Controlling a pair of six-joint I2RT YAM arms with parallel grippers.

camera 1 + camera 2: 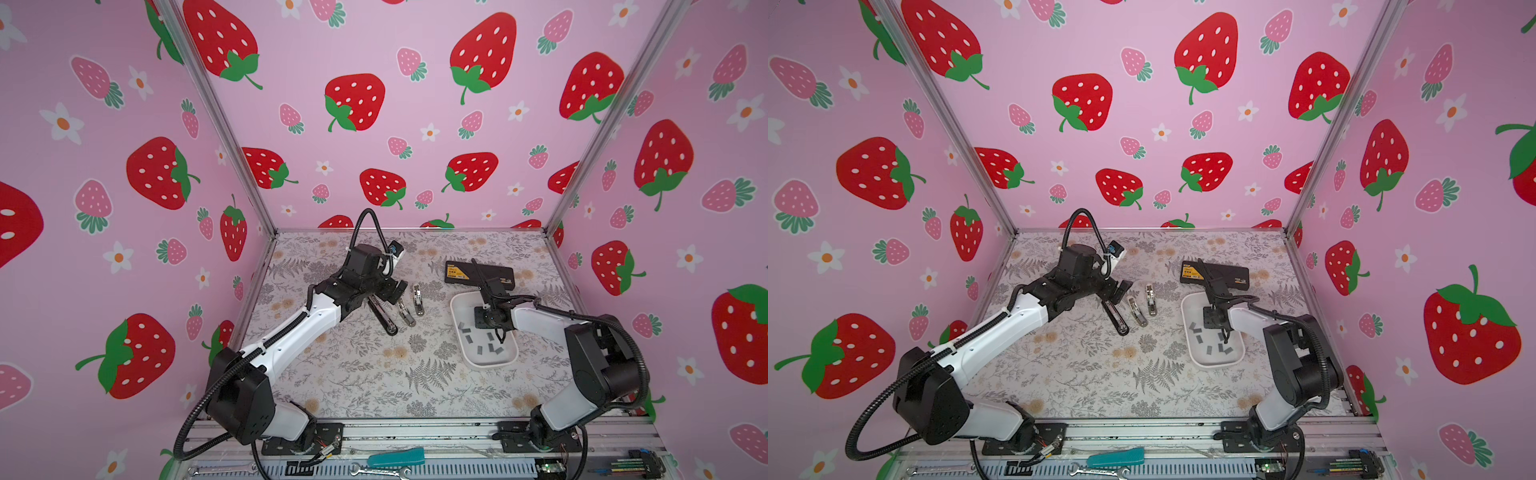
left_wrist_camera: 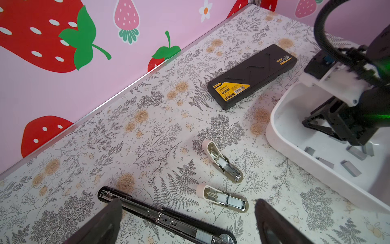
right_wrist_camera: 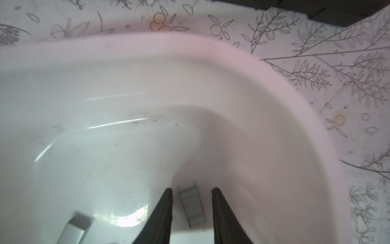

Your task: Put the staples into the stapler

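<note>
Our left pincer point(image 2: 188, 202) spreads wide above one long black stapler point(image 2: 162, 216), with two small cream staplers point(image 2: 223, 163) just right of it. Our right pincer point(image 3: 191, 189), jaws apart, straddles one staple strip point(image 3: 192, 208) in the white tray point(image 3: 190, 49). Its wrist view shows two strips, while in a top view we count at least six staples point(image 1: 468, 338).

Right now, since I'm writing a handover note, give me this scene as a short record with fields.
right gripper: open, down in the white tray, fingertips either side of one staple strip, not clamped on it
loose strips: several more lying in the tray
left gripper: open wide, above the long black stapler
long black stapler: lying opened on the table
small staplers: two, opened, side by side on the table
black case: flat on the table beyond the tray
</note>
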